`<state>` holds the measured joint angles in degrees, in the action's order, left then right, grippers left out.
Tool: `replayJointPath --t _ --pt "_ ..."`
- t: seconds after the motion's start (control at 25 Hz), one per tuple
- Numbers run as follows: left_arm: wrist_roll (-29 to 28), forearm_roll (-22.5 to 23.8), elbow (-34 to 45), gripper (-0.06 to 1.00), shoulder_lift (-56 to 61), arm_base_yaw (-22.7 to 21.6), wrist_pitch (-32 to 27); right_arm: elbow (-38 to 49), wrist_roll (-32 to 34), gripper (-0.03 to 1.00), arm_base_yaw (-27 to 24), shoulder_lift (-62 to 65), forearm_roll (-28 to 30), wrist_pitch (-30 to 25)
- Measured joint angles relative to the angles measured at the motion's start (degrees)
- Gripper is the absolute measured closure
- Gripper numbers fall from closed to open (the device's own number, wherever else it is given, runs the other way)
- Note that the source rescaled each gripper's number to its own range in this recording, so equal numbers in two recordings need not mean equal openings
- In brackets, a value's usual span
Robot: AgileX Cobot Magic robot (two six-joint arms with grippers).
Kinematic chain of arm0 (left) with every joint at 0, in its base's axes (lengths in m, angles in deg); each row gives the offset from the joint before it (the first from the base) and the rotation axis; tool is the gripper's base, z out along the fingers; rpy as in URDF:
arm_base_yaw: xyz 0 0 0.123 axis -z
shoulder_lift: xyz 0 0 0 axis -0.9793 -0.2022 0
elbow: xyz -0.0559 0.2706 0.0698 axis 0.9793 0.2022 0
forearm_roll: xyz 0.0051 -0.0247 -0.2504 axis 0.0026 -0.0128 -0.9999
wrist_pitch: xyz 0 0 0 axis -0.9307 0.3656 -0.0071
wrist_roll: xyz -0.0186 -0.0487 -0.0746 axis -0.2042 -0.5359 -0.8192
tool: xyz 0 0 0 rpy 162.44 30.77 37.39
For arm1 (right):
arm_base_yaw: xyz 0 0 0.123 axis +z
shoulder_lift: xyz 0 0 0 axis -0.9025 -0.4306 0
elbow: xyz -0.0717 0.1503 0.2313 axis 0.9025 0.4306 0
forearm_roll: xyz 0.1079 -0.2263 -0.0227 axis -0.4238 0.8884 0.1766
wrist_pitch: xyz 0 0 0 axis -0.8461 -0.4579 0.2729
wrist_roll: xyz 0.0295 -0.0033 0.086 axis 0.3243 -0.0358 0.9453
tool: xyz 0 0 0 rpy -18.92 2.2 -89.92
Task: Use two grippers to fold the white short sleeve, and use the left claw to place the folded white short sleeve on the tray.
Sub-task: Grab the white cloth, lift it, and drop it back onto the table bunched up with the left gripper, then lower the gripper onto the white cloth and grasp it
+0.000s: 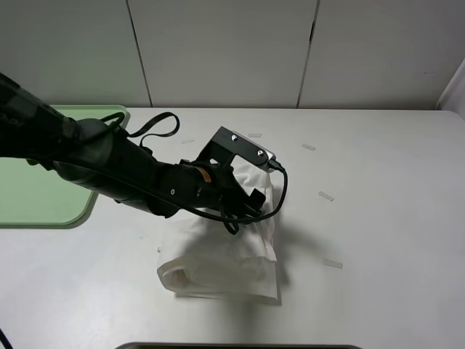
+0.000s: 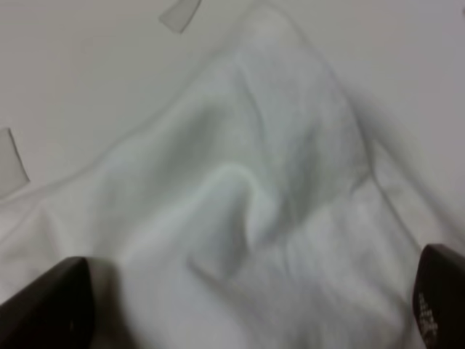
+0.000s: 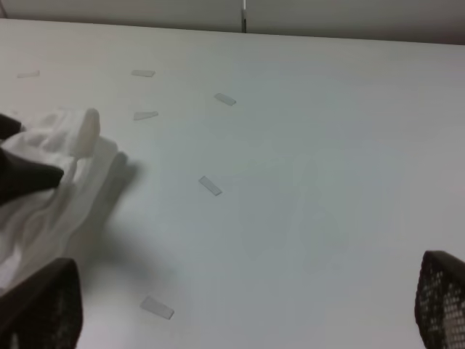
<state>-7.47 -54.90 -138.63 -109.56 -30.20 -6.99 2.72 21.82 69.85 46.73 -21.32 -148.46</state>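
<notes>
The white short sleeve (image 1: 221, 258) lies folded into a narrow bundle in the middle of the table, its far end bunched up under the left gripper (image 1: 254, 195). The left arm reaches in from the left across the shirt. In the left wrist view the gripper (image 2: 240, 305) stands open, its black fingers (image 2: 43, 305) wide apart on either side of the rumpled cloth (image 2: 276, 182). The right gripper (image 3: 243, 305) is open over bare table, with nothing between its fingers, and the shirt (image 3: 51, 182) lies off to one side of it. The pale green tray (image 1: 43, 196) sits at the table's left edge.
Small white tape strips (image 1: 325, 196) are scattered on the table right of the shirt, and also show in the right wrist view (image 3: 210, 186). White wall panels stand behind the table. A dark edge (image 1: 240, 347) shows at the bottom of the high view.
</notes>
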Motion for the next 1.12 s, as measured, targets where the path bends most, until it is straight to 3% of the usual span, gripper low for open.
replayJointPath --t 0.2,0.44,0.48,0.52,0.64,0.68,0.8,0.96,1.12 --pt "-0.1 0.0 -0.1 0.08 8.7 -0.4 -3.8 0.0 0.0 -0.03 0.0 0.0 0.0 0.0" --pt "-0.1 -3.8 -0.1 0.08 20.0 -4.8 -22.8 0.0 0.0 -0.03 0.0 0.0 0.0 0.0" --pt "-0.1 -3.8 -0.1 0.08 20.0 -4.8 -22.8 0.0 0.0 -0.03 0.0 0.0 0.0 0.0" --pt "-0.2 -5.9 -0.1 0.08 22.9 -8.6 -34.3 0.0 0.0 -0.03 0.0 0.0 0.0 0.0" --pt "-0.3 -7.1 -0.1 0.08 25.2 -14.8 -48.3 0.0 0.0 -0.03 0.0 0.0 0.0 0.0" --pt "-0.3 -7.1 -0.1 0.08 25.2 -14.8 -48.3 0.0 0.0 -0.03 0.0 0.0 0.0 0.0" --pt "-0.3 -9.5 1.3 0.08 25.5 -22.3 -58.7 0.0 0.0 -0.03 0.0 0.0 0.0 0.0" --pt "2.6 -14.5 6.0 0.08 25.5 -27.1 -58.8 0.0 0.0 -0.03 0.0 0.0 0.0 0.0" --pt "13.8 -26.0 11.0 0.08 25.5 -30.6 -57.1 0.0 0.0 -0.03 0.0 0.0 0.0 0.0"
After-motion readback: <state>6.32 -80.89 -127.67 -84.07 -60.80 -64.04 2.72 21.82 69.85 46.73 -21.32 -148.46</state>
